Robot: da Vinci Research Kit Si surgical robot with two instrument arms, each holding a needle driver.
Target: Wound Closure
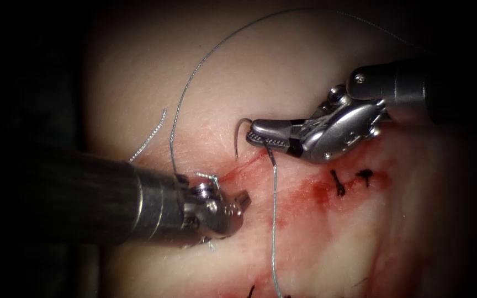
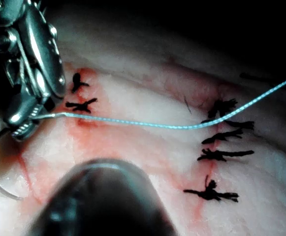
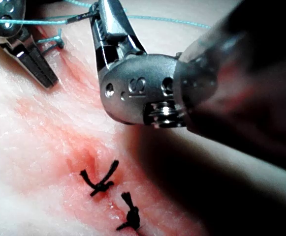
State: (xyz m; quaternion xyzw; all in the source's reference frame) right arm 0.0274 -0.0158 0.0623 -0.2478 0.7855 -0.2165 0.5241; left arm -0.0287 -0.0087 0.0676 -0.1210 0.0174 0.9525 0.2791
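Right tool [image 1: 260, 132], marked "IS", grips needle [image 1: 240, 135] near its tail above tissue [image 1: 316, 248]

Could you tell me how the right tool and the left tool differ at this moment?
The right tool grips the curved needle near its thread end, clear of the tissue; the left tool holds nothing, shut. The right tool hovers above the cut, the left tool left of it beside a small knot. Both have shut jaws.

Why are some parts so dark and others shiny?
Endoscope view: light pools on the tissue, edges dark; glare on the right tool, which grips the needle near its tail end, outside the tissue; left tool holds nothing. Right wrist view: that tool shadows the tissue.
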